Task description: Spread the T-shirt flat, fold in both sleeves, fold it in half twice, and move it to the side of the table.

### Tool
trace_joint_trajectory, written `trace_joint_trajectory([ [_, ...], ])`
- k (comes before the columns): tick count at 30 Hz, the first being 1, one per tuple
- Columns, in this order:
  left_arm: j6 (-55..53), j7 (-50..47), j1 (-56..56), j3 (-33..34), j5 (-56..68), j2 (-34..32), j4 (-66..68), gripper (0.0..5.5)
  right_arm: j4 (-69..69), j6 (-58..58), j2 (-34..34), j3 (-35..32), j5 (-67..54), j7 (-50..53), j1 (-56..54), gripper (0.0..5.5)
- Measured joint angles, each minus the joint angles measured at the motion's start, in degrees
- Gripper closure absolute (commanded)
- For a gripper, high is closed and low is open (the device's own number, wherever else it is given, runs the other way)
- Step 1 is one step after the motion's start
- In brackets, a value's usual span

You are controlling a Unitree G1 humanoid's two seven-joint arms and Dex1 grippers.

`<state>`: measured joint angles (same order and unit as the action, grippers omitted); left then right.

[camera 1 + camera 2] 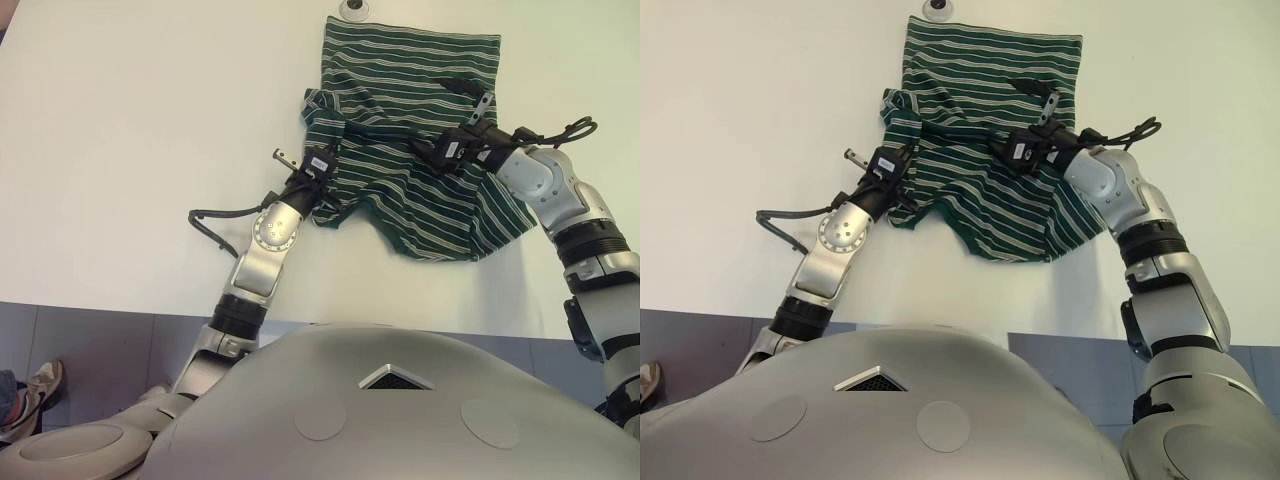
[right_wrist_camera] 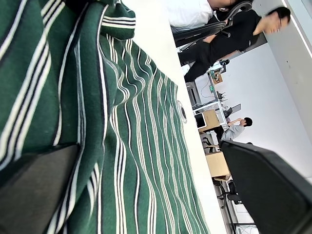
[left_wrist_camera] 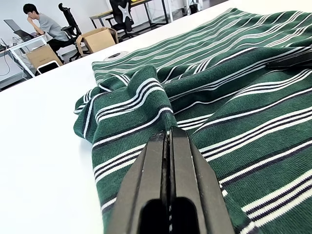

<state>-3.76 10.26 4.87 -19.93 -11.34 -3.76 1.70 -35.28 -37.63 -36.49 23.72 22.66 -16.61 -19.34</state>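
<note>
A green T-shirt (image 1: 400, 190) with white stripes lies crumpled on the white table (image 1: 120, 120), its left side bunched into a raised fold (image 3: 126, 97). My left gripper (image 1: 335, 140) sits at that left edge. In the left wrist view its fingers (image 3: 168, 134) are pressed together with the fabric rising right at their tips. My right gripper (image 1: 468, 93) rests over the shirt's upper right part. Its fingers stand wide apart in the right wrist view (image 2: 146, 146), one finger (image 2: 34, 180) low against the cloth.
A small round object (image 1: 352, 10) sits on the table just beyond the shirt's far edge. A black cable (image 1: 205, 225) loops out to the left of my left arm. Bare table stretches to the left. The near table edge runs below the shirt.
</note>
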Motion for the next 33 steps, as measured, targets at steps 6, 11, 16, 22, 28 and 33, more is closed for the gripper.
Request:
trace_joint_trajectory([
  [6,0.00,0.02,0.51,0.66,0.70,0.18,-0.43,5.48,0.00,0.00,0.00,0.00,0.00,0.00,0.00,0.10],
  [11,-0.07,0.33,1.32,2.99,2.97,0.04,-3.60,5.48,-0.01,0.01,0.01,0.00,0.00,0.00,0.00,0.10],
  [16,-1.38,1.73,4.57,7.34,6.89,-1.81,-8.32,5.48,-0.02,0.01,-0.05,0.00,0.00,0.01,0.02,0.10],
  [22,-2.15,6.79,10.97,11.33,11.58,-7.03,-12.53,5.48,-0.02,0.00,-0.12,0.02,-0.01,0.03,0.03,0.10],
  [28,-1.73,6.71,10.81,15.89,12.74,-8.67,-9.53,5.48,-0.02,-0.04,-0.14,0.02,-0.04,0.03,0.02,0.10],
  [33,1.47,6.74,7.86,16.99,12.97,-8.91,-4.61,4.90,-0.03,-0.05,-0.15,0.02,-0.06,0.03,0.02,0.10],
])
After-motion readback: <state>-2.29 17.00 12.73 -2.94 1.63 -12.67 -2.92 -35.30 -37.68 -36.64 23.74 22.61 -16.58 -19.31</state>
